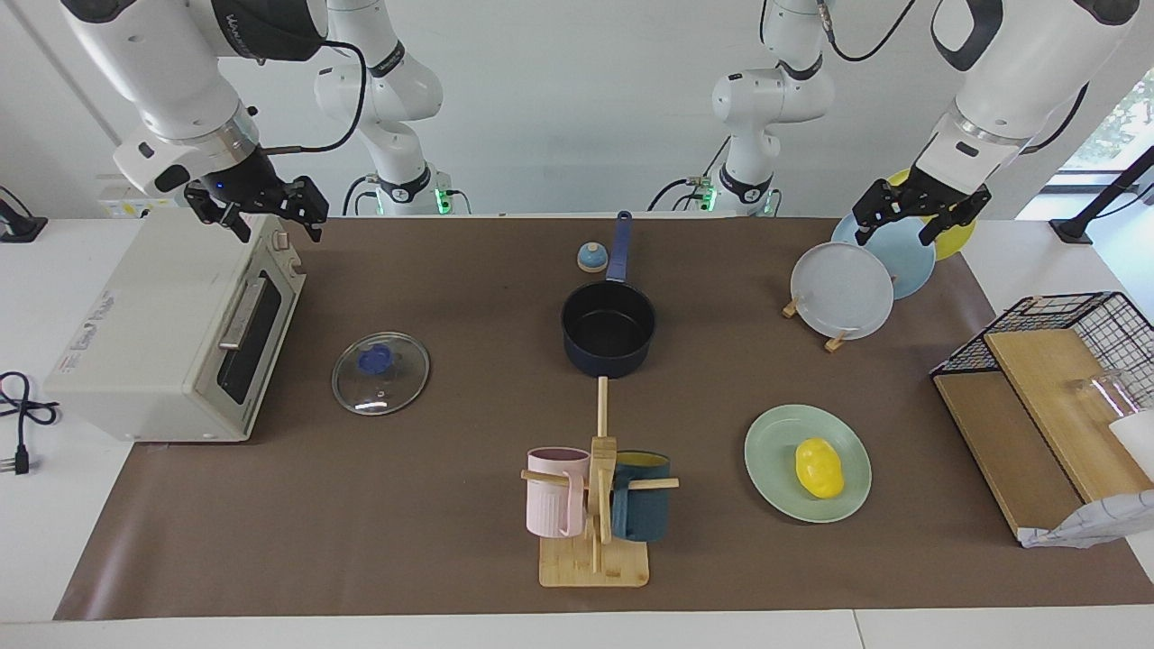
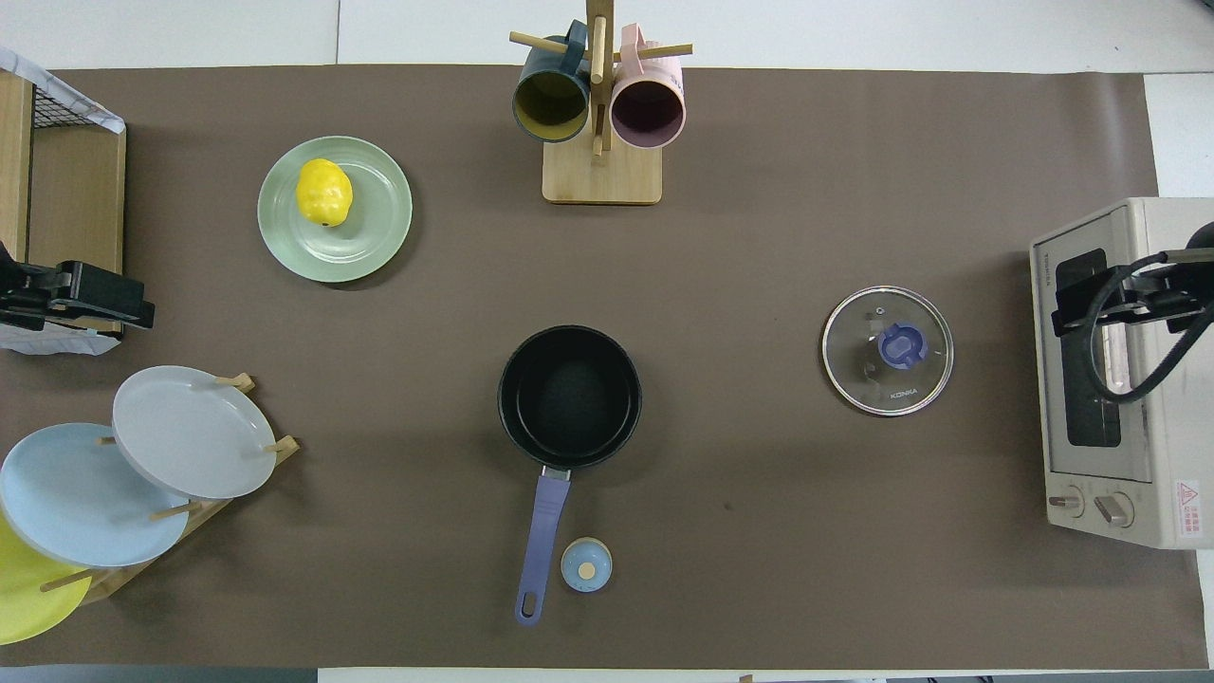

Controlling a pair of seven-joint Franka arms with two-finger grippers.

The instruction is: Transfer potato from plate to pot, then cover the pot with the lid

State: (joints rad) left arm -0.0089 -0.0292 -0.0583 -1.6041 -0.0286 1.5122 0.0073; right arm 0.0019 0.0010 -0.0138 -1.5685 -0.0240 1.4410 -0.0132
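The yellow potato [image 1: 819, 468] [image 2: 324, 192] lies on the mint-green plate [image 1: 773, 446] [image 2: 372, 232], toward the left arm's end of the table. The dark navy pot [image 1: 609, 329] [image 2: 569, 396] stands empty mid-table, its blue handle pointing to the robots. The glass lid [image 1: 380, 373] [image 2: 888, 351] lies flat on the mat toward the right arm's end, knob up. My left gripper [image 1: 904, 231] [image 2: 131, 308] is open and empty, raised near the upright plates. My right gripper [image 1: 278, 225] [image 2: 1067, 308] is open and empty, raised over the toaster oven.
A toaster oven [image 1: 171, 333] stands at the right arm's end. A wooden mug tree [image 1: 595, 505] with two mugs stands farther from the robots than the pot. A rack of upright plates [image 1: 843, 290], a small bell [image 1: 592, 258] and a wire basket with wooden boards [image 1: 1055, 388] also stand here.
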